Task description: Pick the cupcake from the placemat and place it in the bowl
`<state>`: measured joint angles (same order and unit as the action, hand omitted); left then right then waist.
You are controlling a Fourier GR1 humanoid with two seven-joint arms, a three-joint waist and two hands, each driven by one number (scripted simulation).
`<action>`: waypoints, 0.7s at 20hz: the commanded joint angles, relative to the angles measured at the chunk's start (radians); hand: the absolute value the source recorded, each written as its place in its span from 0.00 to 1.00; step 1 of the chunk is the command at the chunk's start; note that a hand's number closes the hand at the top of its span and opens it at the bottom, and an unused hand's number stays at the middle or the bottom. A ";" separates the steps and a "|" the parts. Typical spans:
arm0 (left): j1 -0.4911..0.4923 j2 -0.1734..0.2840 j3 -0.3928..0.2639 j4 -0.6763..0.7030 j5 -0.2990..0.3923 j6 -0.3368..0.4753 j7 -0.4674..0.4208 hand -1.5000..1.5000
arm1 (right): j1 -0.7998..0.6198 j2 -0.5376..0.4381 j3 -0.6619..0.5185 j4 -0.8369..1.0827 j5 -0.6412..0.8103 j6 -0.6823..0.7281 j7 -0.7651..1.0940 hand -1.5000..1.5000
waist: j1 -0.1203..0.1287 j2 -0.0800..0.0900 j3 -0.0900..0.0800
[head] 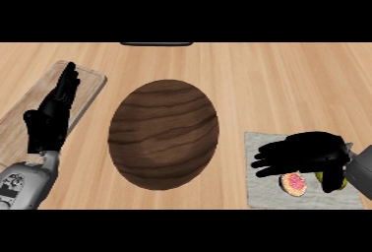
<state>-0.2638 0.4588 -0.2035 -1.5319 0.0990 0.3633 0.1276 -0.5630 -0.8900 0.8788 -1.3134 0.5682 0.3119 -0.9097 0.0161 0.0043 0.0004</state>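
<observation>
A cupcake [294,183] with pink frosting lies on the grey placemat [265,197] at the lower right. My right hand [305,152] hovers right over it, fingers pointing left. A yellowish piece [331,182] shows beside the thumb. The dark wooden bowl [163,134] sits in the middle of the counter, to the left of the placemat. My left hand [52,115] rests at the left, fingers straight and pointing up, holding nothing.
A light wooden cutting board [88,81] lies under the left hand at the left edge. A dark flat object [156,44] shows at the far edge of the counter.
</observation>
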 commanded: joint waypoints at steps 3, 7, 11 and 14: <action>0.005 -0.023 -0.005 -0.030 -0.036 -0.005 0.036 0.50 | -0.026 0.088 0.015 0.109 0.052 0.065 -0.120 0.00 | -0.001 -0.002 0.000; 0.009 0.000 0.060 0.001 -0.008 -0.058 -0.001 0.50 | -0.026 0.162 0.025 0.186 0.093 0.025 -0.130 0.00 | -0.004 -0.001 0.000; 0.017 -0.016 0.044 -0.082 -0.032 -0.040 0.076 0.50 | 0.000 0.156 0.059 0.224 0.173 -0.093 -0.210 1.00 | -0.003 -0.003 0.001; 0.051 -0.037 0.032 -0.077 -0.073 -0.031 0.045 0.50 | 0.029 0.231 0.046 0.167 0.183 -0.103 -0.134 1.00 | -0.009 -0.004 0.000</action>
<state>-0.2153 0.4319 -0.1735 -1.5908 0.0463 0.3357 0.1548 -0.5580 -0.7253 0.9187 -1.1636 0.7122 0.2117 -0.9757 0.0105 -0.0014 -0.0022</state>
